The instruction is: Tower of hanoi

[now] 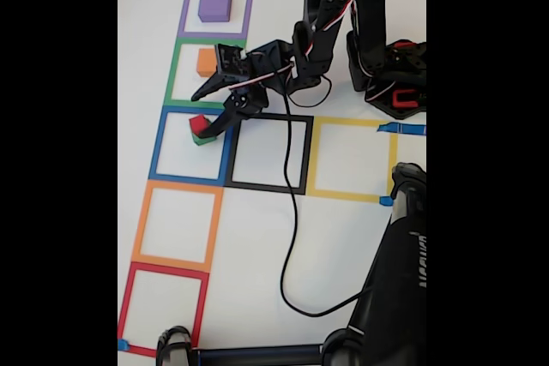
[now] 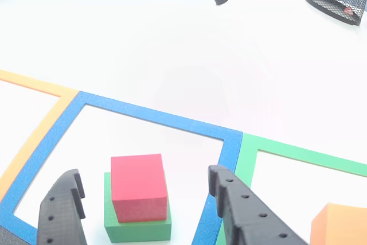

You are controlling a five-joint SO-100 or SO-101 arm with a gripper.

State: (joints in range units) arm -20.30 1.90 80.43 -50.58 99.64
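White tabletop (image 1: 257,237) carries seven hollow tape squares, with the claw (image 2: 146,190) spread open and holding nothing. One red block (image 2: 139,186) sits on one green block (image 2: 137,225) directly between the fingers, untouched, inside the blue square (image 2: 155,120). One orange block (image 1: 207,62) and one purple block (image 1: 214,5) lie beyond the claw, each in its own square.

fixed view high, looking down; other view low, close behind gripper (image 2: 143,190); both share blue square (image 1: 159,145).

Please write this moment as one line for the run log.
gripper: open, straddling red block | red block: on green block, blue square | orange block: green square | purple block: purple square
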